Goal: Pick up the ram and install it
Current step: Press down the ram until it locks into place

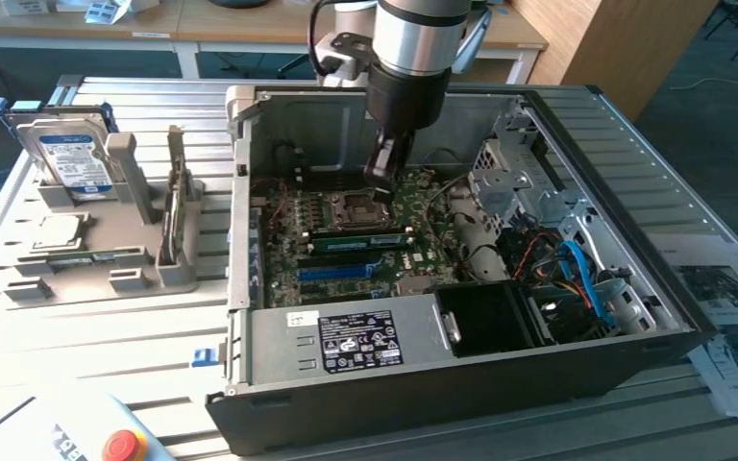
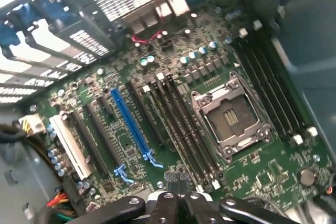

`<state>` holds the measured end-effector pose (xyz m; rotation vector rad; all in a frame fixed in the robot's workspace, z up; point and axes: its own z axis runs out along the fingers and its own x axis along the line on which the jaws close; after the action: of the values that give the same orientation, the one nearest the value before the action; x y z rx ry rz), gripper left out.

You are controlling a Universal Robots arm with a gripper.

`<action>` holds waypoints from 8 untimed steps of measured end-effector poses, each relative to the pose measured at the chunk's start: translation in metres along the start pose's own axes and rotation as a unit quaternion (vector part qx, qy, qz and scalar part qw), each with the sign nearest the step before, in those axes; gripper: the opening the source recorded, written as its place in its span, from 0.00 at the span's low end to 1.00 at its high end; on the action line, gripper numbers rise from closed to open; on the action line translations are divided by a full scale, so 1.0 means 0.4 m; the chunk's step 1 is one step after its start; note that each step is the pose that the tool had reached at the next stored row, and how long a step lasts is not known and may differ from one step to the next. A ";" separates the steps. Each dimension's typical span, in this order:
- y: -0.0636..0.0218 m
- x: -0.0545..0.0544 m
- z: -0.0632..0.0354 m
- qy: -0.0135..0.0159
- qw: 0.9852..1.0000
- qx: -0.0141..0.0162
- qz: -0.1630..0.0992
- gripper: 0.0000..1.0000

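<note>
Seating step, seemingly: claw (image 1: 388, 178) pinched shut, apparently empty, ram (image 1: 358, 240) in a slot just below it, likely needing a straight, even press.

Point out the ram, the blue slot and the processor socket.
ram (image 1: 357, 241), exterior view, middle of the green stick.
blue slot (image 2: 129, 123), wrist view, middle of its length.
processor socket (image 2: 229, 117), wrist view, centre of the open socket.

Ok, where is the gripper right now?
In the exterior view, the gripper sits inside the open computer case, over the motherboard, just beside the processor socket.
</note>
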<state>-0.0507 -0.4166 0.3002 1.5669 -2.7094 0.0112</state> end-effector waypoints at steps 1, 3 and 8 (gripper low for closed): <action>0.000 0.000 0.000 0.000 1.000 0.000 0.008 0.10; 0.000 0.000 0.000 -0.001 1.000 0.001 0.025 0.10; 0.000 0.000 0.000 -0.001 0.998 0.001 0.066 0.10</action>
<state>-0.0507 -0.4166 0.3002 1.3875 -2.8100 0.0142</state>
